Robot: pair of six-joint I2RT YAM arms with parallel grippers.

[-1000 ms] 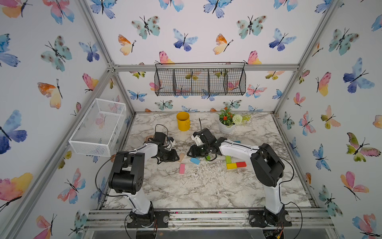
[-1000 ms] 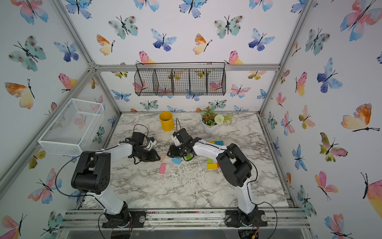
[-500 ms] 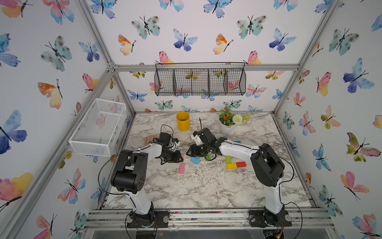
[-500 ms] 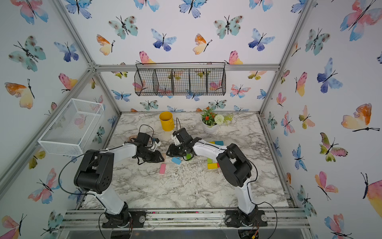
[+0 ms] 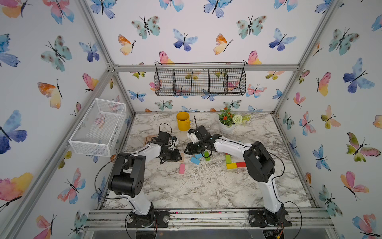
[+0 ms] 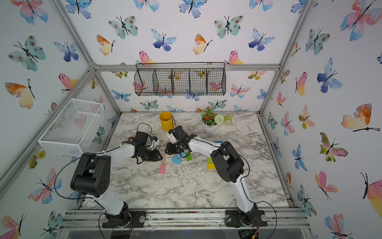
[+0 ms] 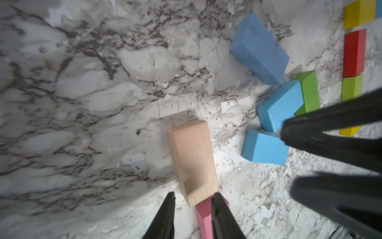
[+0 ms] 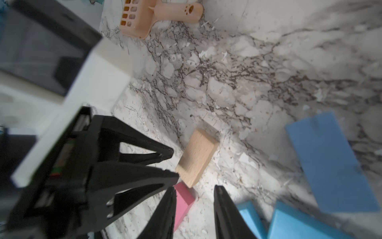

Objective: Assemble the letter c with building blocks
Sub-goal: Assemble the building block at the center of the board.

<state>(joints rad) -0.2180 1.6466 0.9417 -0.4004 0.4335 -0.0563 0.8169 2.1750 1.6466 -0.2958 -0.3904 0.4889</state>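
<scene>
**Left gripper** (image 7: 193, 196) — jaws narrowly parted, nothing clasped. A tan, rectangular wooden block (image 7: 192, 157) is seen lying flat just off the fingertips. In a top view, a pink wooden block (image 5: 182, 168) is found at six o'clock of this gripper.

**Right gripper** (image 8: 195, 189) — jaws likewise parted and empty, near two light-blue wooden blocks (image 7: 265, 147). At three o'clock of these, an L of green, yellow and red blocks (image 5: 235, 165) is laid on the marble-patterned tabletop (image 5: 206, 186).
</scene>
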